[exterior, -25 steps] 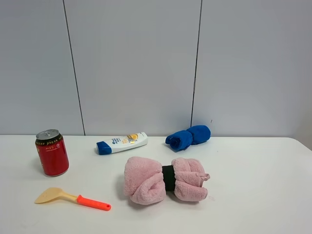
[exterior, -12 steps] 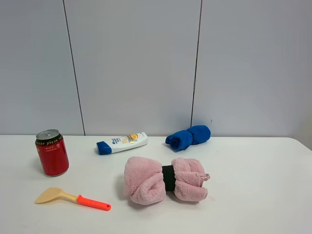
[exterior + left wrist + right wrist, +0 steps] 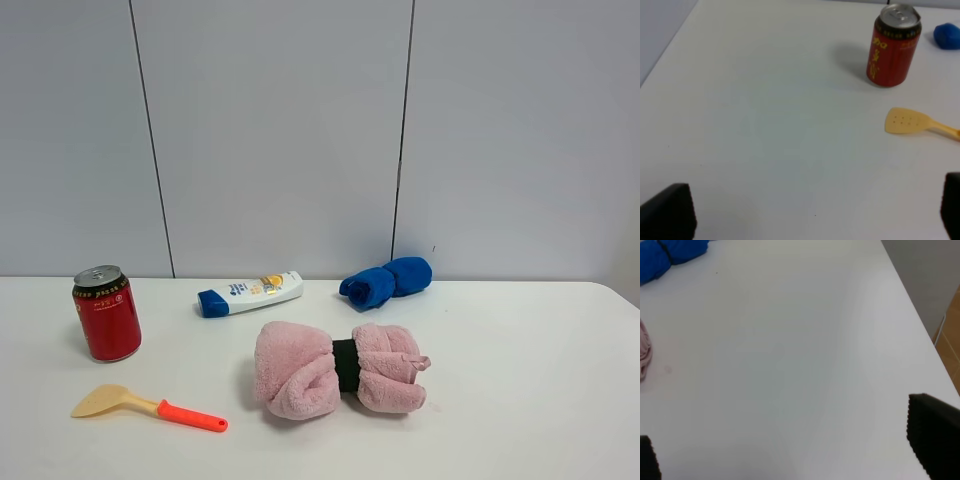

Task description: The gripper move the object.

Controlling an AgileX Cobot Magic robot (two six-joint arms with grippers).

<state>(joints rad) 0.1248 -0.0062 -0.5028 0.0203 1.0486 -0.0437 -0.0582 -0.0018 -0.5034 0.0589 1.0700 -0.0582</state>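
The scoop point(image 3: 148, 405) lies flat on the white table at the front left, pale tan head to the left, orange-red handle to the right. Its head also shows in the left wrist view point(image 3: 907, 121), apart from the gripper. My left gripper point(image 3: 810, 215) is open and empty above bare table; only its two black fingertips point(image 3: 667, 212) show. My right gripper point(image 3: 790, 450) is open and empty above bare table near the right edge, both black fingertips point(image 3: 932, 435) showing. Neither gripper appears in the exterior high view.
A red can point(image 3: 106, 313) stands behind the scoop, also in the left wrist view point(image 3: 892, 45). A white-and-blue tube point(image 3: 250, 293) and a blue rolled cloth point(image 3: 386, 281) lie at the back. A pink rolled towel point(image 3: 340, 369) lies mid-table. The table's right edge point(image 3: 920, 315) drops to the floor.
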